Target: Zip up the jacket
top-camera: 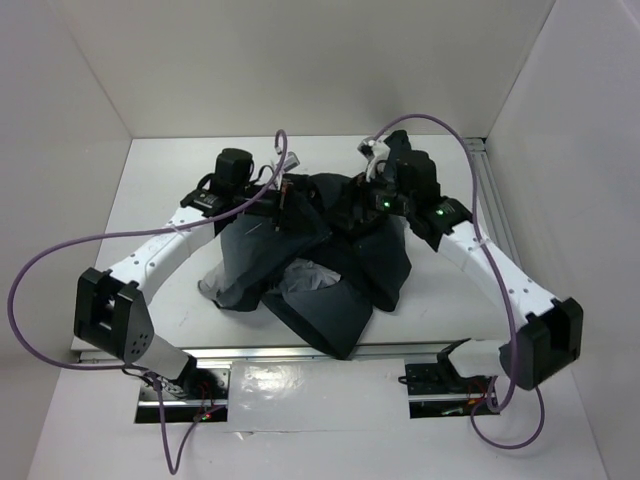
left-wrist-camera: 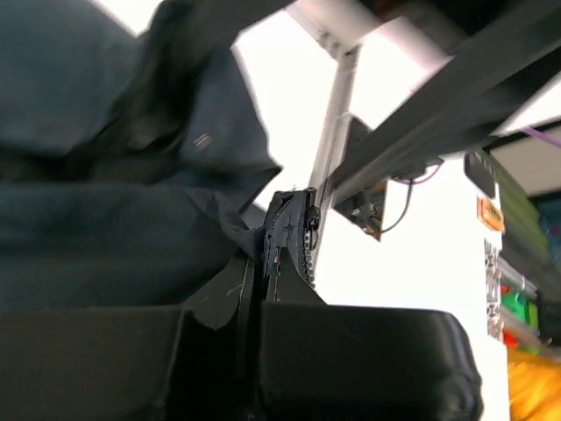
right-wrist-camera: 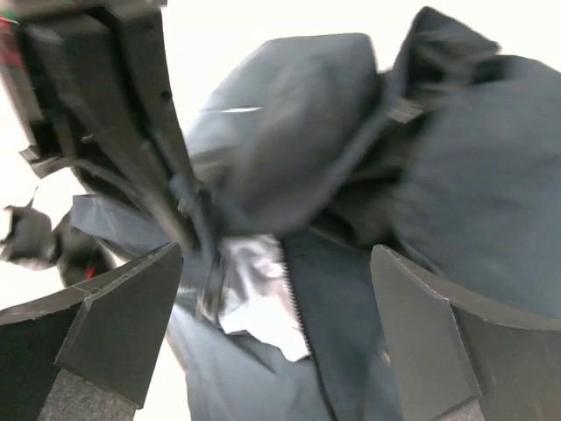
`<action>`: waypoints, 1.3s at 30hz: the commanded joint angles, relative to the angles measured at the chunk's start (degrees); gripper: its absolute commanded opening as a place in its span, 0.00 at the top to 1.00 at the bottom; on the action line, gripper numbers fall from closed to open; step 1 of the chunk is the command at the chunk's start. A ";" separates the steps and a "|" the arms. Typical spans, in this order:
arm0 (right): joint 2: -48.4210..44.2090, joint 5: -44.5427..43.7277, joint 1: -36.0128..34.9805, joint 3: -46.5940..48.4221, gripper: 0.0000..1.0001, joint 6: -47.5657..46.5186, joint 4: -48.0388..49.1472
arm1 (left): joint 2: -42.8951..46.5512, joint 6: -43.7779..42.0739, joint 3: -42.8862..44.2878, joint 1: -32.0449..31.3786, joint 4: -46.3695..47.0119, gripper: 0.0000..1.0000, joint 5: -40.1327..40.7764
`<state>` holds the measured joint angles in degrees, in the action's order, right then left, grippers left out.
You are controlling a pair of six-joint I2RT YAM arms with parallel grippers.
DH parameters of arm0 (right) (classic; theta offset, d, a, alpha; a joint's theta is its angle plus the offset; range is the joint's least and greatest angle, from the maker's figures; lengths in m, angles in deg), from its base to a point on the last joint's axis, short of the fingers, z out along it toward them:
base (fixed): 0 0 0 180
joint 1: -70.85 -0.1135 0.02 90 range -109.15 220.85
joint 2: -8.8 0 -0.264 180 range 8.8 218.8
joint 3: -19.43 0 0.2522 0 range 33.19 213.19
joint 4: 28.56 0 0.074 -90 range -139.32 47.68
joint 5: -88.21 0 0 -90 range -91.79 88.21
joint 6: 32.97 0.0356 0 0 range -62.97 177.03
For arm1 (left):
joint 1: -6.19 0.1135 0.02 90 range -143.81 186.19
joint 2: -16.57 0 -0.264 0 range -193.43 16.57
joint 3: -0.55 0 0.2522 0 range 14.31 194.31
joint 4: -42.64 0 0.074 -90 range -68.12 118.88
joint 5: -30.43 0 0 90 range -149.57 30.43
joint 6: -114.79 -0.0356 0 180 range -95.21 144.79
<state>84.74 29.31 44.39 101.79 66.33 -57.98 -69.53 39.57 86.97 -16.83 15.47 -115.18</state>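
A dark charcoal jacket (top-camera: 330, 270) is seen crumpled in a heap at the middle of the white table (top-camera: 160, 190), between the two arms. Its light grey lining (top-camera: 312, 276) is exposed near the centre of the heap, and one dark flap is spread toward the near edge of the table.

The left gripper (top-camera: 282, 205) is held at the far left part of the heap. In the left wrist view its jaws are clenched together, and a fold of the jacket's edge is pinched between them. A short row of zipper teeth (left-wrist-camera: 295, 235) is seen standing up just above the pinch. The fabric beyond is bunched into soft folds.

The right gripper (top-camera: 362, 212) is held at the far right part of the heap, near the left one. In the right wrist view its fingers (right-wrist-camera: 114, 329) are spread wide, and nothing is gripped. The jacket's dark cloth and a patch of grey lining are seen between and below them. Whether the fingers touch the fabric cannot be told.

Purple cables (top-camera: 60, 250) are looped from each arm.
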 commanded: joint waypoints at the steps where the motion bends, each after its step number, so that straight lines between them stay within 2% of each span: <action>1: -9.22 -11.47 1.93 -1.97 0.04 2.65 -0.51 | 1.37 3.56 -4.45 4.21 1.62 1.00 2.17; 2: -10.36 -17.58 2.98 -2.59 0.04 3.61 -1.56 | 1.90 4.37 -5.07 5.00 1.63 1.00 3.48; 3: -11.25 -20.86 2.99 -3.20 0.23 4.32 -2.70 | 2.60 6.55 -5.77 6.40 1.63 1.00 6.72; 4: -11.25 -26.03 3.51 -3.21 0.35 4.32 -6.10 | 2.61 7.44 -5.78 6.94 1.63 1.00 8.49; 6: -9.43 -29.41 3.52 -2.16 0.57 3.80 -10.51 | 3.14 9.11 -5.78 7.46 1.63 1.00 11.82; 8: -7.57 -33.09 2.56 -1.36 0.55 3.10 -16.38 | 3.75 11.57 -6.39 7.47 3.29 1.00 13.60; 9: -6.95 -34.50 1.68 -2.23 0.49 3.09 -17.29 | 4.45 12.45 -6.39 7.47 3.82 1.00 14.47; 10: -6.95 -35.65 0.72 -4.24 0.39 3.88 -17.30 | 4.45 13.50 -7.00 7.47 4.44 1.00 16.92; 14: -6.25 -38.12 -5.78 -7.77 0.38 7.04 -17.39 | 5.95 16.85 -8.24 7.47 6.38 1.00 20.72; 17: -3.18 -40.58 -8.08 -9.09 0.38 10.47 -17.39 | 7.09 17.65 -8.24 6.86 5.86 1.00 24.23; 22: 2.10 -41.98 -9.22 -10.15 0.21 12.50 -13.53 | 7.71 19.57 -9.29 5.80 5.85 1.00 28.28; 25: 5.26 -44.71 -9.75 -11.82 0.23 13.02 -10.71 | 8.23 20.19 -9.82 4.75 6.46 1.00 28.90; 29: 7.89 -48.22 -9.75 -12.44 0.42 13.02 -8.08 | 7.71 20.19 -9.82 3.35 6.47 1.00 29.60; 30: 7.91 -49.19 -9.75 -11.83 0.55 13.02 -8.07 | 7.71 20.19 -9.82 3.34 6.47 1.00 30.21; 32: 8.70 -51.48 -9.75 -11.82 0.69 13.02 -8.07 | 7.71 20.19 -9.82 2.72 6.47 1.00 30.21; 33: 8.70 -52.00 -9.75 -11.21 0.81 13.02 -8.07 | 7.71 20.19 -9.82 2.72 6.47 1.00 30.74; 35: 8.70 -52.01 -9.75 -11.21 0.96 13.02 -8.07 | 7.71 20.19 -9.82 2.72 6.47 1.00 31.26; 36: 7.83 -52.01 -9.75 -10.68 1.00 13.02 -8.68 | 7.71 20.19 -9.82 2.72 5.94 1.00 31.27; 39: 4.76 -50.08 -9.75 -10.16 1.00 12.42 -9.38 | 8.23 20.19 -9.82 2.72 5.94 1.00 31.80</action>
<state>93.46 -19.52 35.08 89.63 79.05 -68.95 -63.45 59.33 76.87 -13.99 19.99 -84.43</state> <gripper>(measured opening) 0.008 0.092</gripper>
